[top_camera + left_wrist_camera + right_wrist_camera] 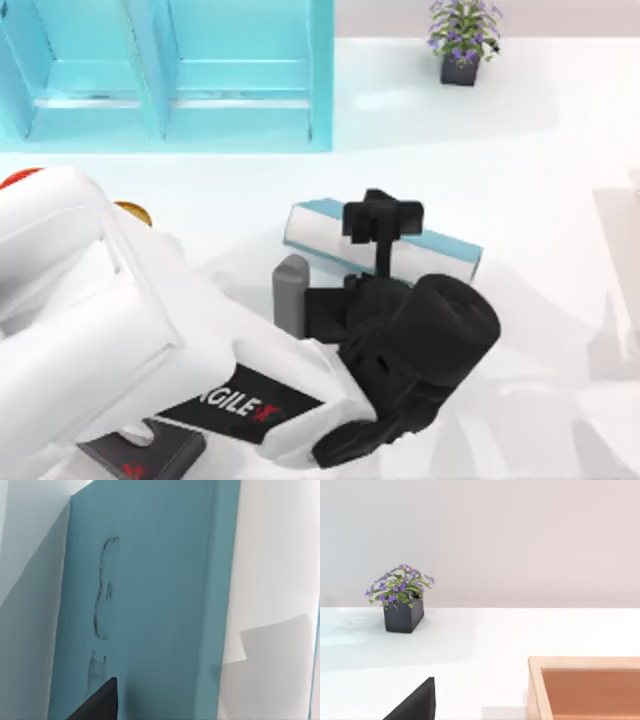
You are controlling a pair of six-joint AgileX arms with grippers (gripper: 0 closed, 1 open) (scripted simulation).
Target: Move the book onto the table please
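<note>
Our left gripper is clasping the book at frame centre, over the table.

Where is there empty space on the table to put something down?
The widest bare table lies on the right side, between the flower pot and the book. It is crowded in the middle, where the left hand is at the book, and by the turquoise shelf.

A light blue cover and white page edges are shown on the book; a faint dark outline is drawn on the cover. At 11 o'clock, a turquoise shelf. At 1 o'clock, purple flowers in a black pot. The table is glossy white.
</note>
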